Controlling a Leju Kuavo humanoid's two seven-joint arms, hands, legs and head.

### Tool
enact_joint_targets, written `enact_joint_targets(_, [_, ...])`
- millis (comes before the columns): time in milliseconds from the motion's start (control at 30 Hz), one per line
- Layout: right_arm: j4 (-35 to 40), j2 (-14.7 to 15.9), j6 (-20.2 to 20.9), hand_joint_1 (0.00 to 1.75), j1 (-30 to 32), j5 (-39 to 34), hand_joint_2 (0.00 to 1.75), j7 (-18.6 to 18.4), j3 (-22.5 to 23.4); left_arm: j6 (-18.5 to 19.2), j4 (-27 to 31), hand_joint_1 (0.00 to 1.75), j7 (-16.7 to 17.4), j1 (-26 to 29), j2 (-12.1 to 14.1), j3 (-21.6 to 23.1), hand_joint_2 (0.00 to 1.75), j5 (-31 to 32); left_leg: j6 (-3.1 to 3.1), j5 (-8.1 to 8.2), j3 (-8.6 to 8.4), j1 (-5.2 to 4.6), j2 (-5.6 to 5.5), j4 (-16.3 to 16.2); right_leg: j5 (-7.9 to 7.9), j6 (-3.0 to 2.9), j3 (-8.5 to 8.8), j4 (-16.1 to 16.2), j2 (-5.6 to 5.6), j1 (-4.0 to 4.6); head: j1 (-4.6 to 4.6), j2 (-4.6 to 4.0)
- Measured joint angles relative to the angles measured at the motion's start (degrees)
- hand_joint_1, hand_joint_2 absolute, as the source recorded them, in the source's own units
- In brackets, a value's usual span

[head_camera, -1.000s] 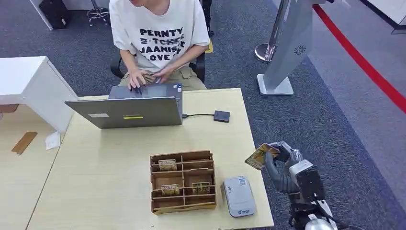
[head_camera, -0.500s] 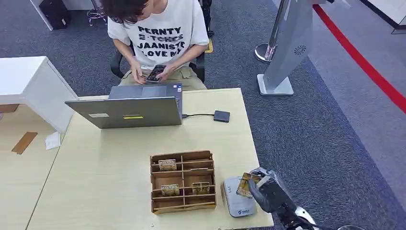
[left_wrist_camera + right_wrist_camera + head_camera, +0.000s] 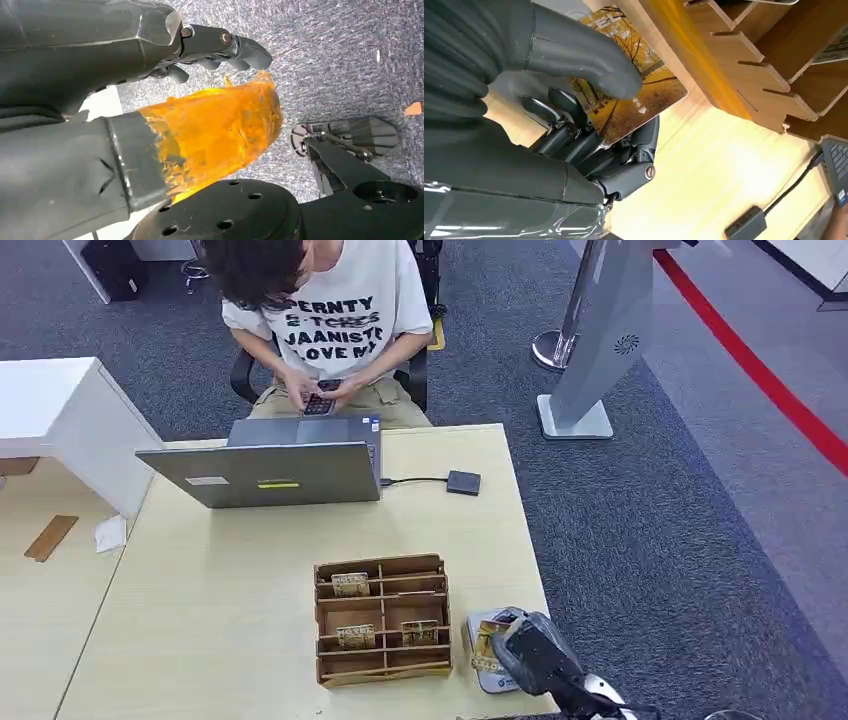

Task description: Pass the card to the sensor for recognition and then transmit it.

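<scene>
**Card held over the reader**

The card (image 3: 634,95) (autumn-tree print) sits pinched between the thumb and fingers of the right hand (image 3: 530,652), directly above the grey sensor (image 3: 478,640) at the table's (image 3: 220,590) front right corner. The wooden card rack (image 3: 381,620) stands just beside it. The left hand (image 3: 220,47) hangs over carpet, fingers open, holding nothing. A person (image 3: 330,310) sits behind the laptop (image 3: 262,472).

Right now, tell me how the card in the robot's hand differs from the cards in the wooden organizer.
The held card is pinched by the right hand over the grey sensor; the organizer cards sit in the slots of the wooden organizer, untouched. The held card lies tilted and nearly flat; the organizer cards stand on edge. They share a yellowish-brown face.
</scene>
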State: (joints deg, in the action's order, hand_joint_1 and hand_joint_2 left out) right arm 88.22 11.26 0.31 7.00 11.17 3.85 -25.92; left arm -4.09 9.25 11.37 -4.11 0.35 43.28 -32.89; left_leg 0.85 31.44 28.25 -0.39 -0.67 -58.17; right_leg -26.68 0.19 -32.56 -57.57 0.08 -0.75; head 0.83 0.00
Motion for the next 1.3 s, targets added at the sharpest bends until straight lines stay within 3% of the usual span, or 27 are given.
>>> enact_joint_targets(733, [0.0,2.1,-3.7,1.75,0.0,-0.2,1.75,-0.5,0.5,-0.2,0.0,0.00,0.0,0.0,0.1,0.0,0.00,-1.0,0.01,0.00,0.00,-0.03,0.00,0.0,0.02,0.08,0.01,0.0,0.00,-0.01,0.00,0.00])
enact_joint_targets(1300, [-0.5,2.2,-3.2,1.75,-0.1,0.4,1.75,-1.0,0.6,-0.2,0.0,0.00,0.0,0.0,0.2,0.0,0.00,-1.4,0.01,0.00,0.00,-0.03,0.00,0.0,0.02,0.08,0.01,0.0,0.00,-0.01,0.02,0.00])
